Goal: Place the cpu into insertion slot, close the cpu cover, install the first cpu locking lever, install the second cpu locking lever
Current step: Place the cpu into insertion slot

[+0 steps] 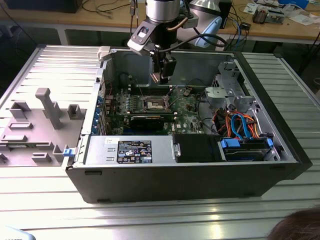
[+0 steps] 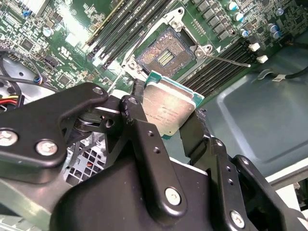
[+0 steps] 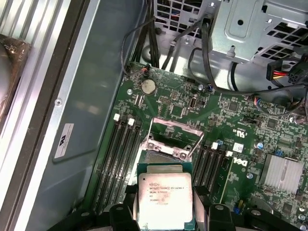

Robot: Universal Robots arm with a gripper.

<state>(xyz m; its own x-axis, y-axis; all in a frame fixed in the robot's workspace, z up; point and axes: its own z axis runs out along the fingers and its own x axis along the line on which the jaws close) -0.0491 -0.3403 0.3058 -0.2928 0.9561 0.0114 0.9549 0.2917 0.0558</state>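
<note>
Pincer [image 1: 162, 75] of a single robot arm hung inside an open black computer case [image 1: 190, 177], which lay on its side on a ribbed metal tabletop [image 1: 150, 220]. In the exterior view the pincer sat over the green motherboard [image 1: 189, 107], near the case's back wall.

In both wrist views the pincer was clenched on the cpu [image 2: 169, 108], a small flat square with a dull silver top and a green rim. One black finger pressed each of two opposite edges. The cpu was in the air, close to the insertion slot [image 2: 164, 54] but apart from it. It looked tilted against the board in the second wrist view.

The insertion slot was bare, with its field of contacts exposed between rows of long black memory slots [image 3: 122, 159]. The cpu cover [image 3: 177, 126], a thin silver frame, appeared lifted open at one side of the slot. A thin wire locking lever [image 2: 225, 59] stood swung out and free.

By my reading, the first step, placing the cpu, was in hand and not finished. That step called for the cpu to be levelled, squared with the slot's outline, and lowered gently, since the contacts looked delicate.
</note>
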